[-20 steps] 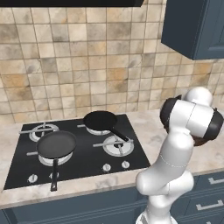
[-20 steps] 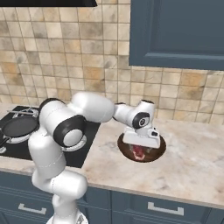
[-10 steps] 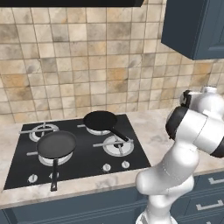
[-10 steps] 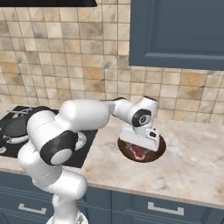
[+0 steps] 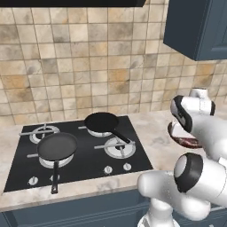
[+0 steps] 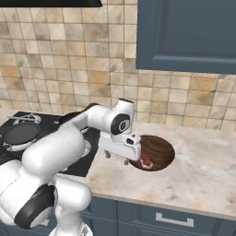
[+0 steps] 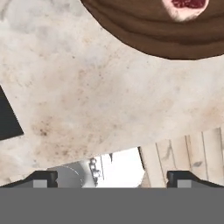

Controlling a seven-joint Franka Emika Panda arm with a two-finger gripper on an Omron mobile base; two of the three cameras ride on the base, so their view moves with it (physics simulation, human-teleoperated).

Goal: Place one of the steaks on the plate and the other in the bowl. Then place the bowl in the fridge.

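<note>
The table point(image 6: 203, 184), a pale marbled surface, is seen carrying the hob point(image 5: 75, 155) and, well to the right of it, the plate point(image 6: 159, 154). On the hob two black pans point(image 5: 57, 147) are seen, and these are no part of the task. The plate is dark brown and lies flat on the table; on it, toward the near side, one steak point(image 6: 146, 162) is seen lying, red with a pale fat edge, partly hidden by the hand in the right base view. In the hand view the plate's rim point(image 7: 157, 37) and a piece of the steak point(image 7: 186, 5) are seen at the top edge. The end effector point(image 6: 116, 158) is held over the table just left of the plate, between the plate and the hob, its fingers spread wide with nothing between them; it is apart from the plate. From this it is judged that the step of putting one steak on the plate is done. What has been done with the other steak cannot be told. The bowl is judged not yet taken up, so carrying it to the fridge and setting it inside is left to be done.
</note>
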